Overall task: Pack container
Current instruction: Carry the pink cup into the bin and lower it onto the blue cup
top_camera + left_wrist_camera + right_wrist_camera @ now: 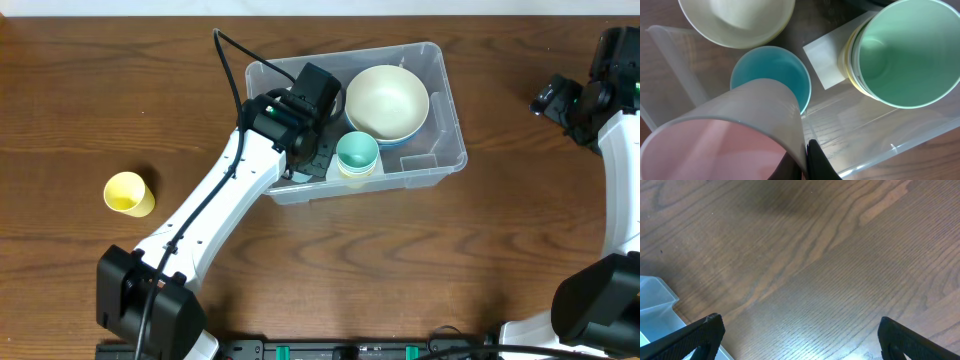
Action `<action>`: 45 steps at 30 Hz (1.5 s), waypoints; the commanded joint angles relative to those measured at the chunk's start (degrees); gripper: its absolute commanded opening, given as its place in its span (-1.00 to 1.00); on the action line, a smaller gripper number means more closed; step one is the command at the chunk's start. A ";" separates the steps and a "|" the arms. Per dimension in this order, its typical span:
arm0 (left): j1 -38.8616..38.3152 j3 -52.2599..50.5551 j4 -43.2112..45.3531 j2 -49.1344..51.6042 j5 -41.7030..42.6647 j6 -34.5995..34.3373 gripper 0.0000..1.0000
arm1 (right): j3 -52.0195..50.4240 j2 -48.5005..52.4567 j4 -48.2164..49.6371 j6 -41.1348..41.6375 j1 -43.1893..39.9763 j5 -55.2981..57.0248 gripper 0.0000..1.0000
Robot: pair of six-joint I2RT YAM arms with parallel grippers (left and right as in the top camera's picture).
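Note:
The clear plastic container [448, 120] sits at the table's centre. It holds a cream bowl [387, 100] nested in a blue one, and a mint green cup [357, 153] stacked on a yellow one. My left gripper [312, 150] is above the container's left part, shut on the rim of a pink cup [725, 135] held tilted above a blue cup [771, 75]. The mint cup [905, 52] and cream bowl [737, 20] show in the left wrist view. My right gripper [800, 335] is open and empty over bare table at the far right.
A yellow cup [128, 193] lies on its side on the table at the left. The container's corner [655, 305] shows at the left edge of the right wrist view. A white label [825, 57] lies on the container floor.

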 commanded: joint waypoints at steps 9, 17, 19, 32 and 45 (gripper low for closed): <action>-0.11 0.22 -0.02 0.13 -0.15 0.35 -0.88 | 0.15 -0.02 -0.07 0.83 -0.26 0.22 0.99; -0.13 0.26 1.38 -0.92 -0.20 0.39 -0.88 | 0.15 -0.02 -0.04 0.83 -0.26 0.22 0.98; -0.13 0.26 2.03 -0.92 -0.20 0.37 -0.88 | 0.15 -0.02 -0.07 0.81 -0.26 0.22 0.98; -0.13 0.26 1.51 -1.44 -0.20 0.42 -0.88 | 0.15 -0.02 -0.07 0.83 -0.26 0.22 0.98; -0.13 0.26 4.72 -3.17 -0.24 1.44 -0.88 | 0.15 -0.02 -0.04 0.83 -0.26 0.22 0.99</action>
